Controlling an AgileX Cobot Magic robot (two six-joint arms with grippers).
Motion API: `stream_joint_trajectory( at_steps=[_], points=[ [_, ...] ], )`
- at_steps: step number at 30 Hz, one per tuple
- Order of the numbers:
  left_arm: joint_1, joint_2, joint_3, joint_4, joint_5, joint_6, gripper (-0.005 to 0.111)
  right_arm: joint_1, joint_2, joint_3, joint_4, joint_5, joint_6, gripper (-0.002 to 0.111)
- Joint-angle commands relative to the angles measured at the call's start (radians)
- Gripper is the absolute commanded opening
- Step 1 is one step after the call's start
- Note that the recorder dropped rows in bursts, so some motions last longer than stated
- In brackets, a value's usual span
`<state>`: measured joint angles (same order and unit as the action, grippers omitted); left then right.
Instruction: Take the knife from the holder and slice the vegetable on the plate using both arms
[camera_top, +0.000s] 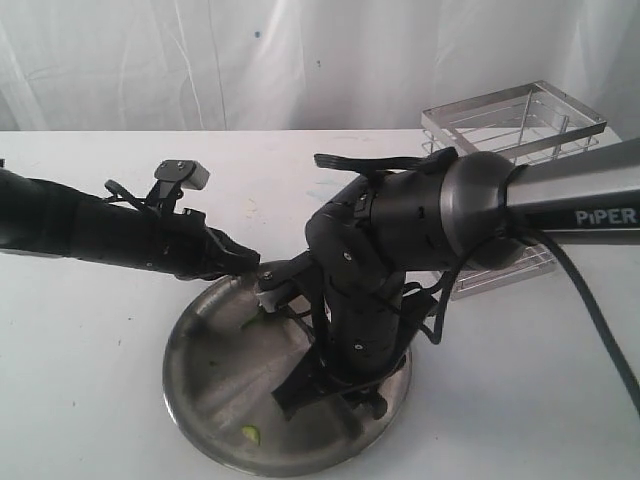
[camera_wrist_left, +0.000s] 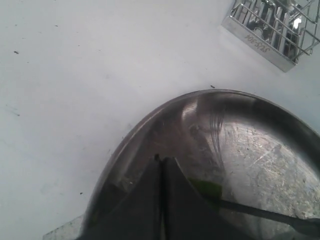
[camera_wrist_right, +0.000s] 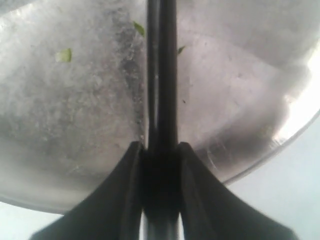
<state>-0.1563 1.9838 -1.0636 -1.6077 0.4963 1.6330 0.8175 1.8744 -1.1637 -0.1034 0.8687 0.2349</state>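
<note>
White bench before pale curtain, carrying a metal plate. Left hand low, pinched shut; right hand angled down, clamped on the knife.

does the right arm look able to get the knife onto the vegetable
Likely yes: the right tool holds the knife over the plate, blade pointing at the vegetable, nothing between them.

Black knife, dull scratched silver plate, dark-green vegetable, shiny chrome holder, white table.
</note>
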Motion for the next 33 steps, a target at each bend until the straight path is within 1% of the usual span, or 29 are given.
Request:
stream_joint_trajectory(
  at_steps=[1,5,7,18,22,26,33],
  points=[
    [-0.044,-0.002,0.004,-0.002,0.015,0.010,0.000,0.000,-0.009,-0.002,0.002,0.022,0.004,0.000],
    [-0.090,-0.002,0.004,-0.002,-0.039,0.027,0.000,0.000,-0.009,-0.002,0.008,0.027,0.004,0.000],
    [-0.099,-0.002,0.004,0.002,-0.076,0.027,0.000,0.000,-0.009,-0.002,0.011,0.027,0.004,0.000],
    [-0.104,-0.002,0.004,0.016,-0.143,0.024,0.000,0.000,-0.009,-0.002,0.011,0.027,0.004,0.000],
    [-0.104,-0.001,0.004,0.009,-0.143,0.024,0.000,0.000,-0.009,-0.002,0.011,0.027,0.004,0.000],
    [-0.104,-0.001,0.004,-0.051,-0.106,0.024,0.000,0.000,-0.009,-0.002,0.011,0.027,0.004,0.000],
    [-0.104,-0.006,0.004,-0.058,-0.104,0.024,0.000,0.000,-0.009,-0.002,0.010,0.025,0.004,0.000]
  ],
)
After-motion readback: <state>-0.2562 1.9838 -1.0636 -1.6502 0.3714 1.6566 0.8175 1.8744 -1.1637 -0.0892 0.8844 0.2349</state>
